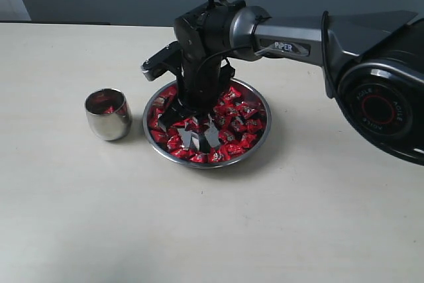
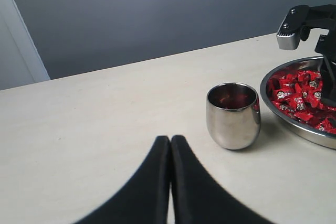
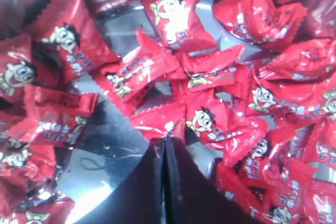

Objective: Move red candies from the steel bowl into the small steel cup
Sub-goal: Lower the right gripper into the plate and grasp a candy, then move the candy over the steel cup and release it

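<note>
- Black fingers (image 3: 139,192) of the right gripper (image 3: 167,141) were pressed together with only a thin seam between them, down inside the bowl (image 3: 113,145).
- Their tips touched the crimped edge of one of the candies (image 3: 157,120). Whether that edge was nipped between them could not be told.
- More candies lay all round the tips, with bare steel showing just beside them.
- The left gripper (image 2: 169,139) was closed too, with its fingers flat against each other. It held nothing and hung above the table (image 2: 94,119).
- The cup (image 2: 232,116) stood upright a little ahead of the left gripper and to one side, just beside the bowl's rim (image 2: 304,132) but apart from it.
- The exterior view alone showed the whole right arm (image 1: 291,48) reaching over the bowl (image 1: 264,130), the gripper (image 1: 199,136) planted among the candies (image 1: 240,122), and the cup (image 1: 108,116) well to that gripper's side.
- That view showed red inside the cup; whether it was a candy or a reflection was unclear.
- Only the right wrist view showed the wrappers' cartoon faces.
- The left gripper appeared in its own wrist view alone.
</note>
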`<state>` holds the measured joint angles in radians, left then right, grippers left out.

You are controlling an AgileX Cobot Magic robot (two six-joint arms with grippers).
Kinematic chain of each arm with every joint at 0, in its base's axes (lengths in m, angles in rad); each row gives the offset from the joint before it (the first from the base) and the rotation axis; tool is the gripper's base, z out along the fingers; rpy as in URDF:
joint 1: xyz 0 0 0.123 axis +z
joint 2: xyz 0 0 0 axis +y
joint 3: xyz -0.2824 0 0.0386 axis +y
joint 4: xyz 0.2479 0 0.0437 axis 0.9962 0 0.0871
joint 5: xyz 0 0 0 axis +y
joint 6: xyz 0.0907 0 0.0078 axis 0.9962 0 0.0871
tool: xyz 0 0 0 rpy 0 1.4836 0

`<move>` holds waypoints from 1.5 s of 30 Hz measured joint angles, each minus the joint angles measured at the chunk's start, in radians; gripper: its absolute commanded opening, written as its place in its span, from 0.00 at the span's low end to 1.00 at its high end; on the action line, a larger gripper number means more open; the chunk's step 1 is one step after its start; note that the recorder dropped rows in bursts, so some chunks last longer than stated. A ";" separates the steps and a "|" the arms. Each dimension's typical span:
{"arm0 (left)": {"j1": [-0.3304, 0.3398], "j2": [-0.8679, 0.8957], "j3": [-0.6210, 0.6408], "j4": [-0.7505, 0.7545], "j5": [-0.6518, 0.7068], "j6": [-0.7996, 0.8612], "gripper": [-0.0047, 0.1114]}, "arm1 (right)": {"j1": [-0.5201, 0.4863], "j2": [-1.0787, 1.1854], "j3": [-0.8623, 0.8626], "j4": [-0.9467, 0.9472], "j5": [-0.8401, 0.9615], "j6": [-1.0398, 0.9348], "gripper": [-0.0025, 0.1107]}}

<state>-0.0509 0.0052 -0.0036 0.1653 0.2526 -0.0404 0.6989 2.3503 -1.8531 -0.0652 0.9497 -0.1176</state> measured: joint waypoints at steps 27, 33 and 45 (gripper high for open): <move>0.000 0.000 0.000 0.000 0.000 0.000 0.04 | 0.070 -0.152 0.000 0.556 -0.320 -0.319 0.02; 0.000 0.000 0.000 0.000 0.000 0.000 0.04 | 0.082 -0.119 0.000 0.567 -0.348 -0.324 0.23; 0.000 0.000 0.000 0.000 0.000 0.000 0.04 | 0.082 -0.106 0.000 0.340 -0.310 -0.224 0.45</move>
<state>-0.0509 0.0052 -0.0036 0.1653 0.2526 -0.0404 0.7808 2.2439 -1.8531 0.2746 0.6400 -0.3420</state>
